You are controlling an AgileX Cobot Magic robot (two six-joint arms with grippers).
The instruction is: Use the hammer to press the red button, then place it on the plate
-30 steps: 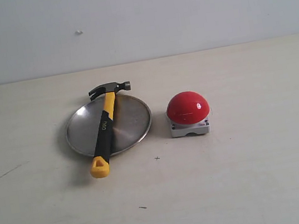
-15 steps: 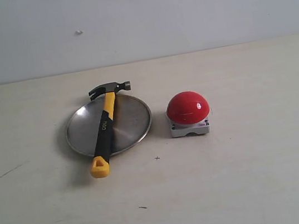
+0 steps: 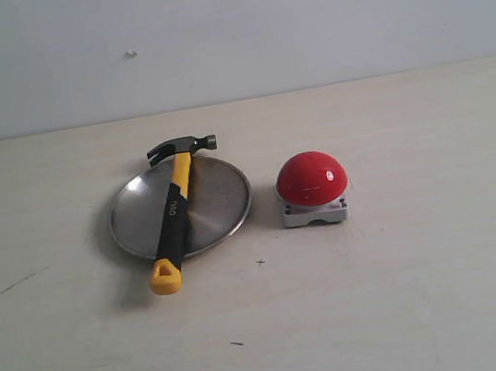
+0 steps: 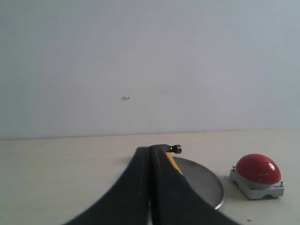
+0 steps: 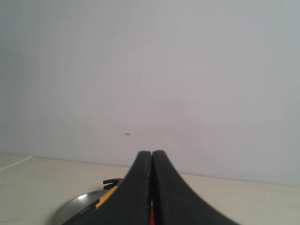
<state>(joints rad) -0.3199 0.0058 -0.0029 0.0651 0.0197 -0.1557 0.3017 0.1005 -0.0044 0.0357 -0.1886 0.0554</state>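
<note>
The hammer (image 3: 175,210) lies across the silver plate (image 3: 217,199), its dark head past the far rim and its yellow looped end hanging over the near rim onto the table. To the right stands the red button (image 3: 311,179) on its grey base. Neither gripper shows in the exterior view. In the left wrist view my left gripper (image 4: 149,151) is shut and empty, well back from the hammer (image 4: 174,159), plate (image 4: 201,185) and red button (image 4: 258,168). My right gripper (image 5: 152,154) is shut and empty too, hiding most of the red button.
A pale wooden table (image 3: 413,291) carries everything, with a plain white wall (image 3: 298,19) behind it. A few small dark specks mark the tabletop near the front.
</note>
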